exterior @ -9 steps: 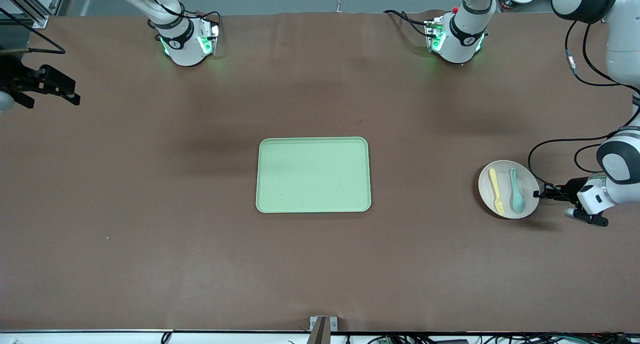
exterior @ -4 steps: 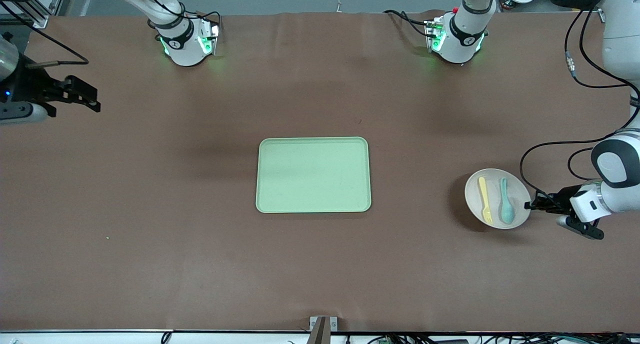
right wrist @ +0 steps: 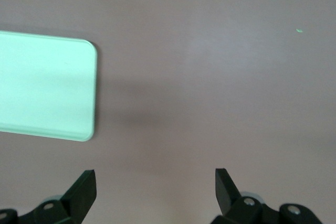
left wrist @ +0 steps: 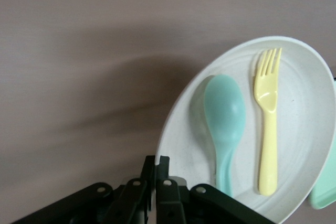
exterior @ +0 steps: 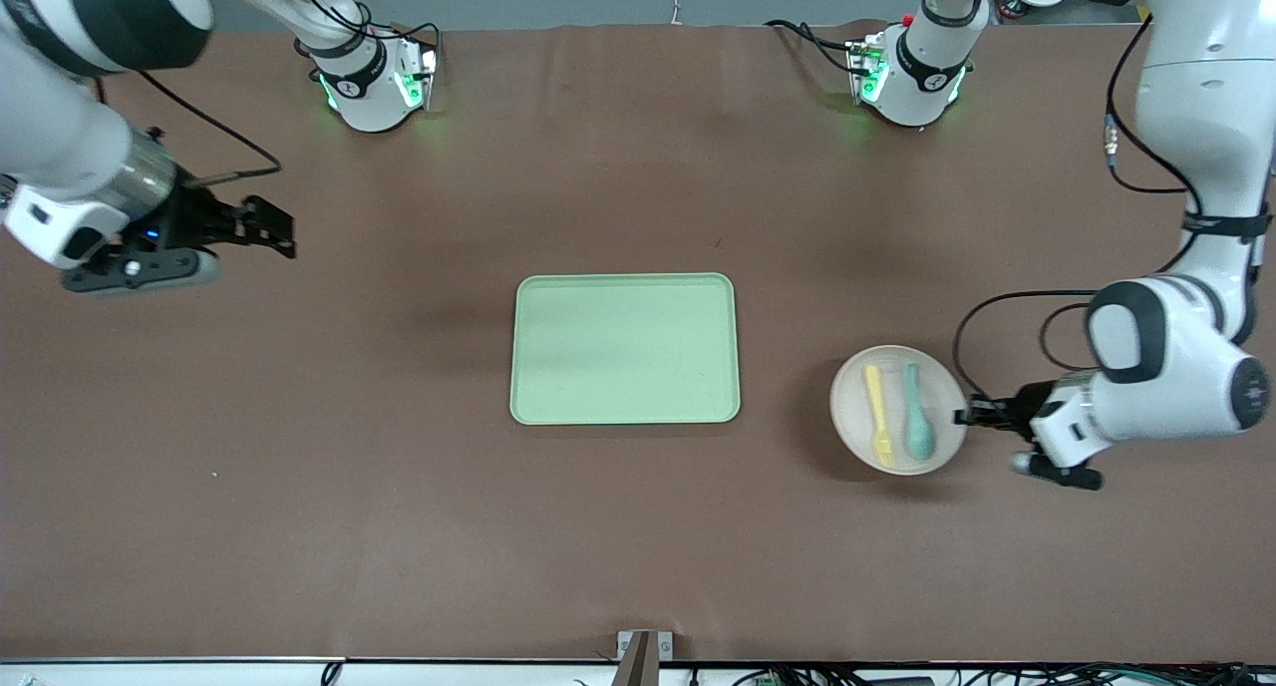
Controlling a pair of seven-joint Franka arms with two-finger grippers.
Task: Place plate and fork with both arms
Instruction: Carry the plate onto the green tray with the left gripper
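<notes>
Fork (exterior: pixel 878 417) and teal spoon (exterior: pixel 916 426) lie side by side in the plate (exterior: pixel 850 422), handles pointing away from the front camera, the fork on the side toward the tray. The plate is up in the air, casting a shadow on the brown worktop (exterior: pixel 399 526) beneath it, toward the left arm's end of the worktop and well apart from the tray. In the left wrist view the plate (left wrist: pixel 310 129) looks tilted, with the fork (left wrist: pixel 268 124) and spoon (left wrist: pixel 224 124) resting on its inner surface.

The left gripper (exterior: pixel 965 417) grips the plate by the rim on the side away from the tray; its fingers (left wrist: pixel 157 182) are pinched together on the rim edge. The left arm comes down from its base along the worktop's edge, bends sharply at a large white elbow joint, and its wrist points mostly down.

Level with the plate lies the light-green tray (exterior: pixel 625 349), flat on the middle of the worktop; two rounded corners of it show in the right wrist view (right wrist: pixel 47 87).

The right gripper (exterior: pixel 271 229) hangs over bare worktop toward the right arm's end, its fingers (right wrist: pixel 84 190) spread wide with nothing between them. The right arm's forearm slants down, its wrist turned so the fingers point almost straight down.
</notes>
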